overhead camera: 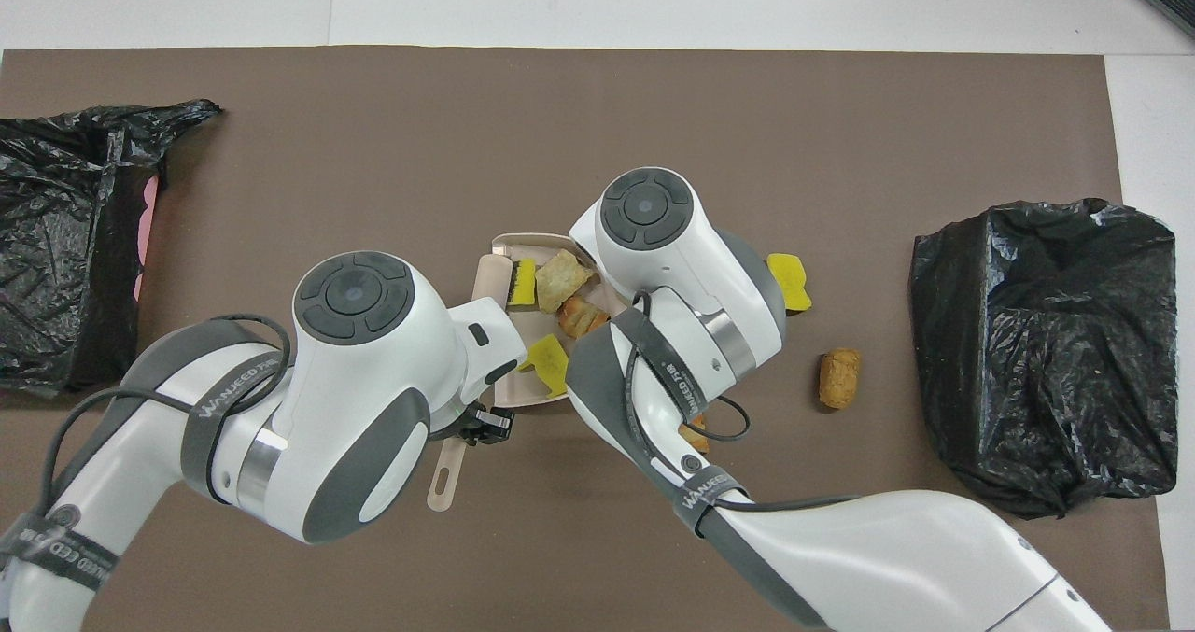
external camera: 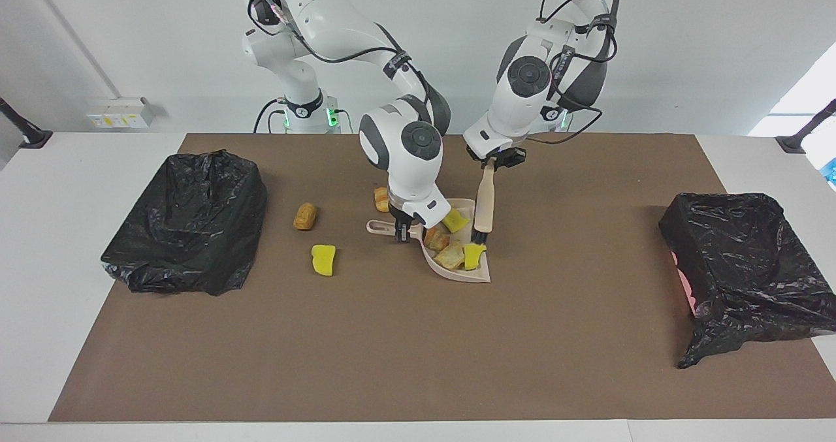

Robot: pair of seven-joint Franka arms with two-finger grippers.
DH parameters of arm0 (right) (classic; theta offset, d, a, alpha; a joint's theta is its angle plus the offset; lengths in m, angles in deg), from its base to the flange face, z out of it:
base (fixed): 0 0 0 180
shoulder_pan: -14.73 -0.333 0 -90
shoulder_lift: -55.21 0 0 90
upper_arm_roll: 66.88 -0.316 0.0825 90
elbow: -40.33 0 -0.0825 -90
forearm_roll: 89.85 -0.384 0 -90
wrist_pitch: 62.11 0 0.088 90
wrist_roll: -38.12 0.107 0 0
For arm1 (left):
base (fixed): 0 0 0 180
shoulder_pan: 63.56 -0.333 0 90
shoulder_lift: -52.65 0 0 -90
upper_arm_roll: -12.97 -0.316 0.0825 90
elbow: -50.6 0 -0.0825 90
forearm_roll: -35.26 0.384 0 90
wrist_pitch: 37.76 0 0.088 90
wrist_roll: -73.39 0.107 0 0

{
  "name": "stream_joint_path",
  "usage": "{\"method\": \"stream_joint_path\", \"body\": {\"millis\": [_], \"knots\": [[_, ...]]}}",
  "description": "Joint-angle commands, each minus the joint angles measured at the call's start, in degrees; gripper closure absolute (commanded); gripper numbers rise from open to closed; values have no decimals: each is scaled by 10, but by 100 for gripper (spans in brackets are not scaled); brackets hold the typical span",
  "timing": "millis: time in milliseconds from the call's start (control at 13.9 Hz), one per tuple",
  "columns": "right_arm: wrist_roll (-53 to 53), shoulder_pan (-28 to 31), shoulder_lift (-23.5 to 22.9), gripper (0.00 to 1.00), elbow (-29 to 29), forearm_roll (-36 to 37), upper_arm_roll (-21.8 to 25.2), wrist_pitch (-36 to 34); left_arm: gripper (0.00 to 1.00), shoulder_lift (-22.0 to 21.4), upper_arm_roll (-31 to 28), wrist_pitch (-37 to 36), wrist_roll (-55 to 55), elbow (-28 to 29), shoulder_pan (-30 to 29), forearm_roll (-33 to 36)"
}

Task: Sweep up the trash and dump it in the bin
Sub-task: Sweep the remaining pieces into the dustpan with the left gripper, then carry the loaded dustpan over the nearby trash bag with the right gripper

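Note:
A beige dustpan (external camera: 480, 275) (overhead camera: 527, 238) lies mid-table and holds several scraps, yellow foam (external camera: 455, 221) and tan bread-like lumps (external camera: 450, 256) (overhead camera: 560, 277). My right gripper (external camera: 405, 232) is shut on the dustpan's handle; in the overhead view it is hidden under its arm. My left gripper (external camera: 499, 161) (overhead camera: 481, 424) is shut on a beige brush (external camera: 484, 200) (overhead camera: 446, 478), whose bristles rest by a yellow scrap (external camera: 473, 254) at the pan's mouth. Three scraps lie outside the pan: a brown lump (external camera: 305, 216) (overhead camera: 839, 378), a yellow chunk (external camera: 323, 260) (overhead camera: 789, 282) and an orange-brown lump (external camera: 381, 199).
A black-bagged bin (external camera: 186, 223) (overhead camera: 1046, 352) stands at the right arm's end of the brown mat. A second black-bagged bin (external camera: 744, 266) (overhead camera: 65, 240) stands at the left arm's end. Bare mat lies farther from the robots than the dustpan.

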Motion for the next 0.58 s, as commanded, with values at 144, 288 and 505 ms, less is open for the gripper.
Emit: {"method": "stream_joint_path", "body": {"millis": [144, 288, 505], "knots": [[-31, 61, 78, 100, 39, -12, -7, 24, 100, -84, 0, 9, -39, 122, -12, -19], [-41, 100, 118, 100, 58, -12, -7, 17, 100, -108, 1, 17, -78, 164, -5, -48], [-98, 158, 153, 100, 61, -12, -7, -11, 100, -115, 2, 68, -138, 197, 53, -56]]}}
